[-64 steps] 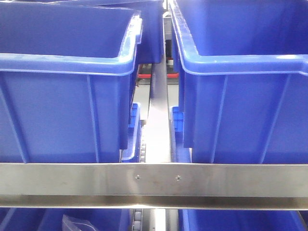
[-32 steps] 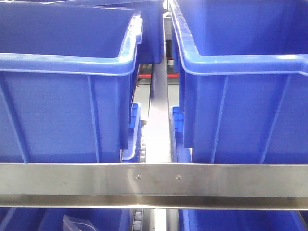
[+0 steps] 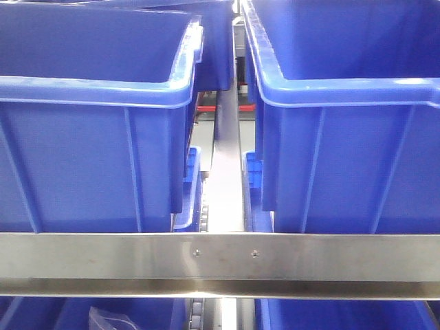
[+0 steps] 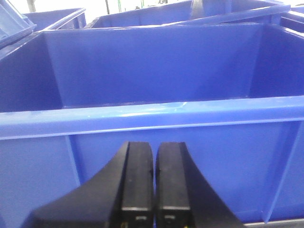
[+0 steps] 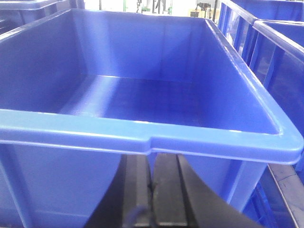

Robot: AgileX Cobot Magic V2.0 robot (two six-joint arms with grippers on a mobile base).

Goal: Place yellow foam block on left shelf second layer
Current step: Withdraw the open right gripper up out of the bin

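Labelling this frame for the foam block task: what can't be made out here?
- Yellow foam block: in no view, so its place is unknown.
- Left claw: fingers together, nothing visible between; its base is cut off by the bottom edge of the left wrist view.
- Right claw: likewise, right wrist view.
- Clear plastic bag: cut off by the front view's bottom edge, under the steel shelf rail.

Front view: two bins side by side on shelf, left bin (image 3: 89, 165) at 9 o'clock, right bin (image 3: 350, 158) at 3, narrow gap w/ upright post (image 3: 227, 172) btwn. Metal rail (image 3: 220, 265) across at 6, in front of both bins. More bins below rail; plastic bag (image 3: 110, 320) in lower left one, at 7. Further bins behind at 12. Wrist views: each gripper just before a bin's front wall.
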